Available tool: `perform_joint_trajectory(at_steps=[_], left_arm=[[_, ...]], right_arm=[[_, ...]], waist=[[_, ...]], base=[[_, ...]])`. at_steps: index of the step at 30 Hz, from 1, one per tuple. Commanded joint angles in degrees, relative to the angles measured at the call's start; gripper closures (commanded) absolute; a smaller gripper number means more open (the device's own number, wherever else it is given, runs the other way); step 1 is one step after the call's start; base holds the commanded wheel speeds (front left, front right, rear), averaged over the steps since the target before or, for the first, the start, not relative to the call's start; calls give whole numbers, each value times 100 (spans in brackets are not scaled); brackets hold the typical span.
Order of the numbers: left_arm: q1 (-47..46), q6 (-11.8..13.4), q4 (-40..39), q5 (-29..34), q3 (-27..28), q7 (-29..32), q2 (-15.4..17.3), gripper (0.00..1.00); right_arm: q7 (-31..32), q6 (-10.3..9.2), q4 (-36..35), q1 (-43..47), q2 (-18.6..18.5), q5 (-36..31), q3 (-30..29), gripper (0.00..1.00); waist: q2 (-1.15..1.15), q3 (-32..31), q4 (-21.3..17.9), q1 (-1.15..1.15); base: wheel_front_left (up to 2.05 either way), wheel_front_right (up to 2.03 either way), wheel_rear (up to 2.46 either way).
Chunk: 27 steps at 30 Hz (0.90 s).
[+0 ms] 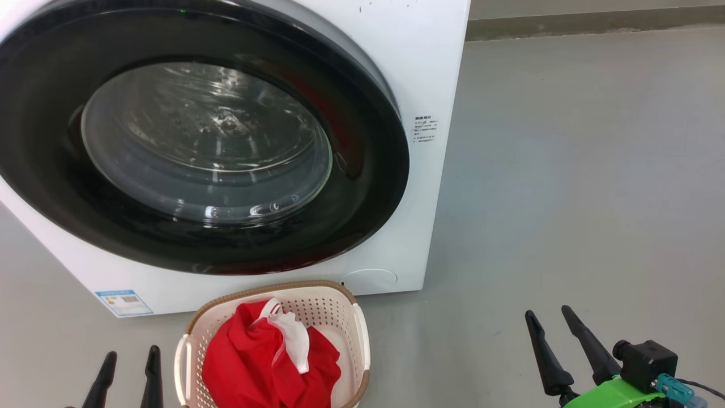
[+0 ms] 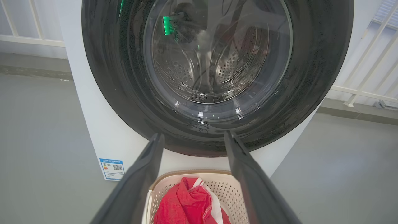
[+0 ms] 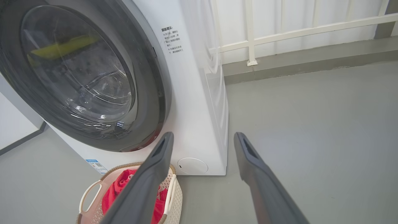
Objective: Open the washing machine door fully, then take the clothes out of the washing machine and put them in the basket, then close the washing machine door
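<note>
I read the washing machine door (image 1: 198, 141) as shut against the washing machine (image 1: 433, 68). The clothes (image 1: 255, 357) lie in the basket (image 1: 272, 290), just before the machine. Of the 2 pincers, left gripper (image 1: 131, 352) and right gripper (image 1: 547, 311), each has its fingers apart and holds nothing.

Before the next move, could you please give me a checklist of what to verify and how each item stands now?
1. Door shut against the washing machine: ok, it lies flush; whether it is latched, cannot tell.
2. Clothes in the basket: ok.
3. Drum emptied: cannot tell, reflections blur it.
4. Left hand open and empty: ok.
5. Right hand open and empty: ok.
</note>
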Motion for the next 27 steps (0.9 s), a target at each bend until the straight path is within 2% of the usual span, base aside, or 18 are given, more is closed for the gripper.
perform_joint_trajectory(at_steps=[1, 2, 8, 14, 19, 27], left_arm=[[-102, -17, -100, 42, 202, -47, 94, 0], [-1, 0, 23, -6, -3, 2, -11, 100], [-1, 0, 400, -38, -109, 50, -259, 100], [-48, -1, 390, -371, -73, 146, -274, 100], [-99, -2, 399, -646, -42, 226, -286, 100], [-182, -3, 407, -1086, 10, 355, -306, 100]], right_arm=[[-27, -13, -137, 2, -57, -14, 155, 0], [1, 0, 22, 0, 5, 3, 0, 100], [14, 0, 430, 8, 104, 35, -1, 100], [104, -1, 393, -7, 112, 388, -43, 100], [180, -1, 376, -29, 120, 680, -79, 100], [304, -2, 345, -67, 134, 1146, -139, 100]], waist=[[0, -1, 5, 0], [0, -4, 7, 0], [0, -4, 8, 0], [0, -24, 24, 13], [0, -19, 37, 1], [0, -25, 58, 0]], base=[[0, 0, 0], [0, 0, 0], [0, 0, 0], [0, 0, 0], [0, 0, 0], [0, 0, 0]])
